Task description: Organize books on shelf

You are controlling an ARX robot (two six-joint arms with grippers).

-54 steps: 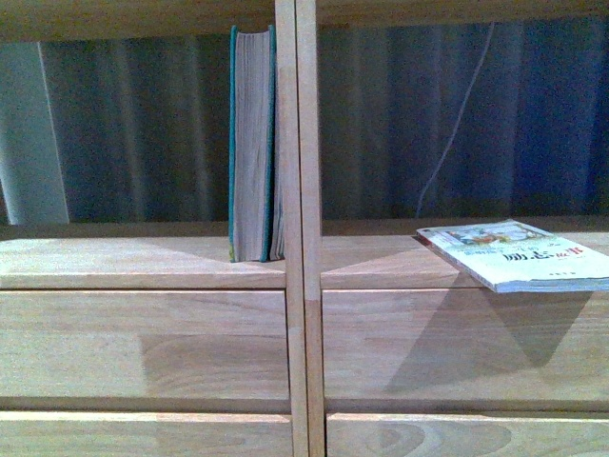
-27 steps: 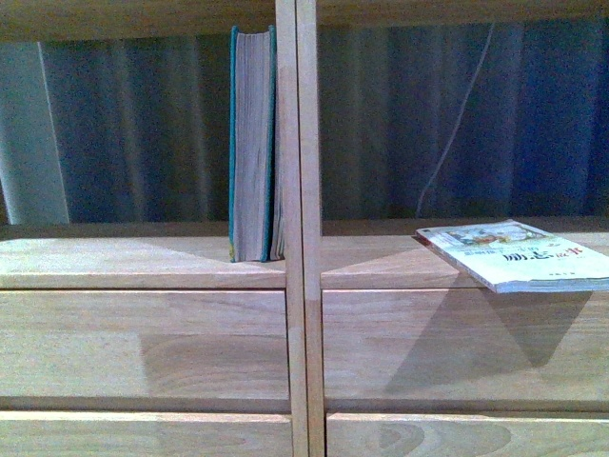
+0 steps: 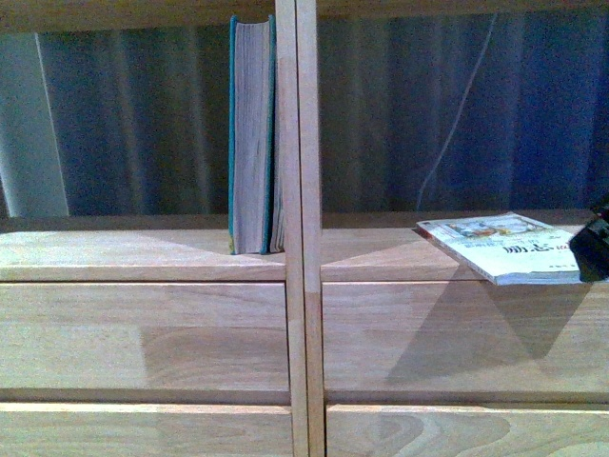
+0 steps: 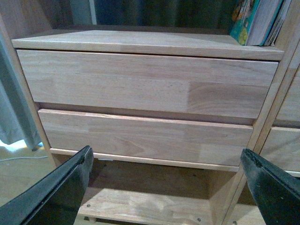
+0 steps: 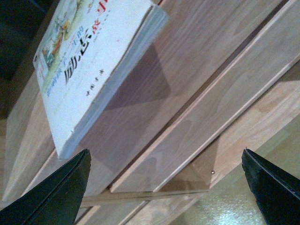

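On the left shelf board: teal book (image 3: 251, 133) upright beside the centre post (image 3: 297, 190) of the pale wood shelf (image 3: 143, 257).
Right shelf board: white paperback (image 3: 504, 246) flat, overhanging the front edge.
Left gripper (image 4: 166, 157): jaws apart, empty, facing drawer fronts (image 4: 150, 82).
Right gripper (image 5: 165, 157): jaws apart, empty, near the paperback.

The thick teal book (image 3: 251, 133) stands upright just left of centre frame, greyish page edges facing out, tucked at the right end of the left bay of the pale wood shelf (image 3: 143, 328). Over at the right edge, the white paperback (image 3: 502, 248) lies flat, cover up, overhanging the ledge.
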